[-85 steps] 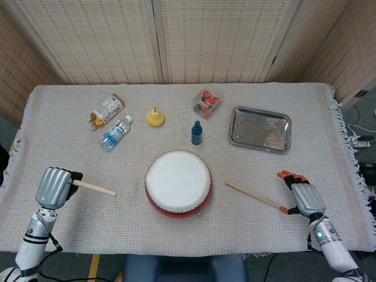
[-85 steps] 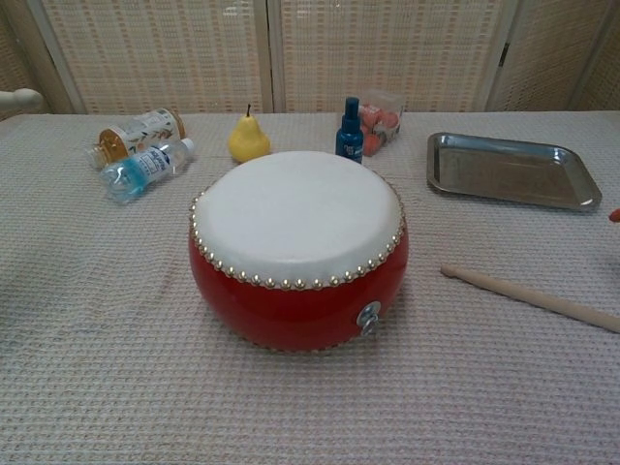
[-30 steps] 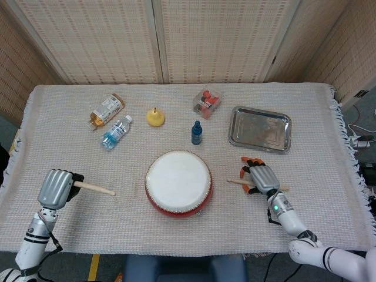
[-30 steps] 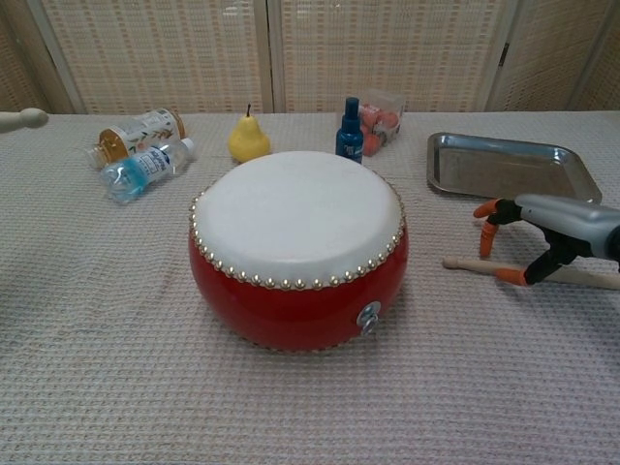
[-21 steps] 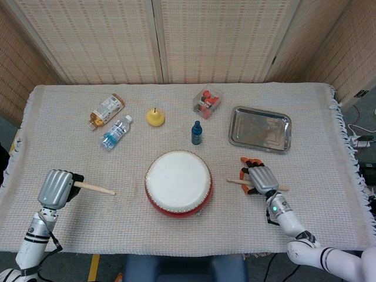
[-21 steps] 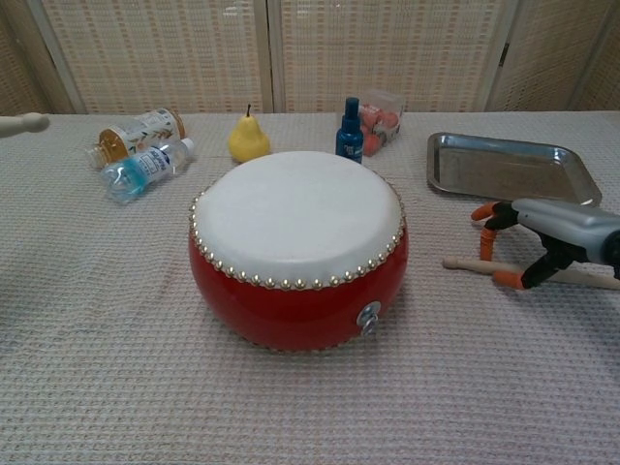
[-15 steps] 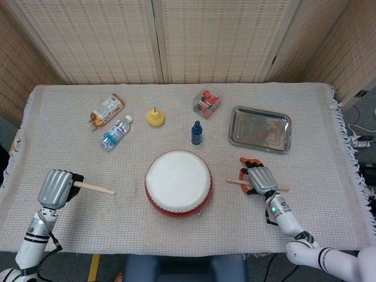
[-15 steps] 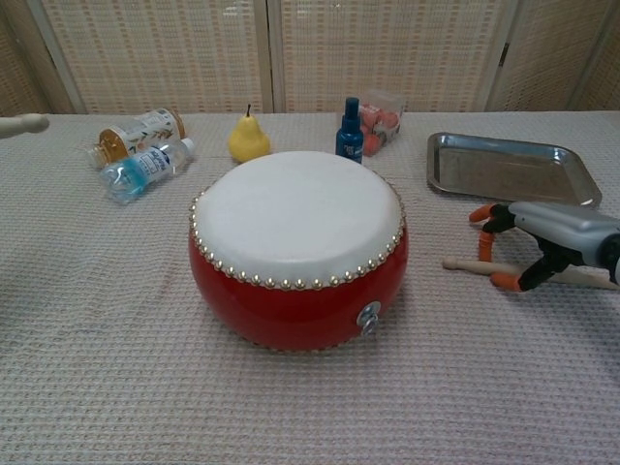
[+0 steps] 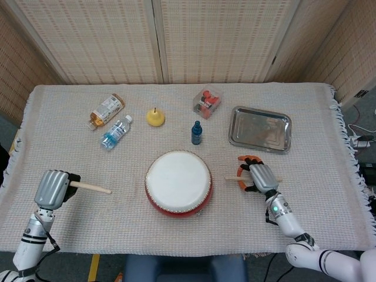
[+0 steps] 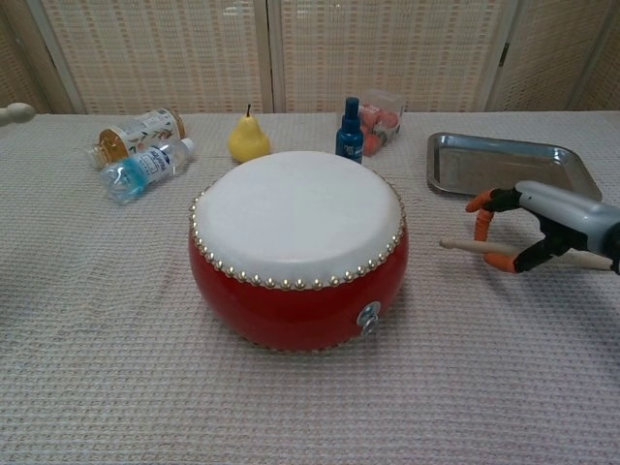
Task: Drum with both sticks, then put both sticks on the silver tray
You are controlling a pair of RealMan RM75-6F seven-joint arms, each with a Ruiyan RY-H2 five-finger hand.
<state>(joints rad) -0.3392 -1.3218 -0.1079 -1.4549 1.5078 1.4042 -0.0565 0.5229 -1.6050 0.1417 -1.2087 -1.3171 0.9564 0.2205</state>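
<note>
A red drum [image 9: 178, 182] with a white skin stands at the table's middle front, also in the chest view [image 10: 297, 242]. My left hand [image 9: 53, 188] grips one wooden drumstick [image 9: 91, 188] left of the drum; only that stick's round end [image 10: 15, 113] shows in the chest view. My right hand [image 9: 260, 176] is right of the drum, its orange-tipped fingers [image 10: 480, 228] curled round the other drumstick [image 10: 463, 247], which is held just above the cloth and points at the drum. The silver tray [image 9: 259, 129] lies behind my right hand with nothing in it.
Behind the drum stand a small blue bottle [image 9: 196, 133], a yellow pear [image 9: 155, 117] and a clear box of red items [image 9: 207, 101]. A water bottle [image 9: 116, 131] and a bottle of amber drink lie at the back left. The cloth's right edge has a fringe.
My right hand came in from the far right, closed round its drumstick and raised it slightly off the cloth. My left hand and its stick shifted slightly left.
</note>
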